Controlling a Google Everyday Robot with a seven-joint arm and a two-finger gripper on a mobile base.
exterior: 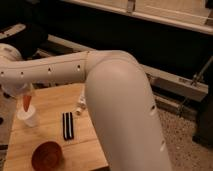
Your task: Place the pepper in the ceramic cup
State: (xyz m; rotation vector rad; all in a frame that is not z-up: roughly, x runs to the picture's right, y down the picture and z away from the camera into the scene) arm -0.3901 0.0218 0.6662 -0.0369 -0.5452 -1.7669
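Observation:
The orange-red pepper (26, 101) hangs upright, tip down, just above the mouth of the white ceramic cup (29, 117), which stands on the wooden table (50, 107) at its left side. My gripper (22, 91) is at the far left, right above the cup, shut on the pepper's upper end. My white arm sweeps across the middle of the view and hides much of the table's right part.
An orange-brown bowl (48, 155) sits at the table's front left. A black striped flat object (67, 125) lies in the middle. A small white item (80, 106) peeks out beside the arm. Dark shelving runs behind the table.

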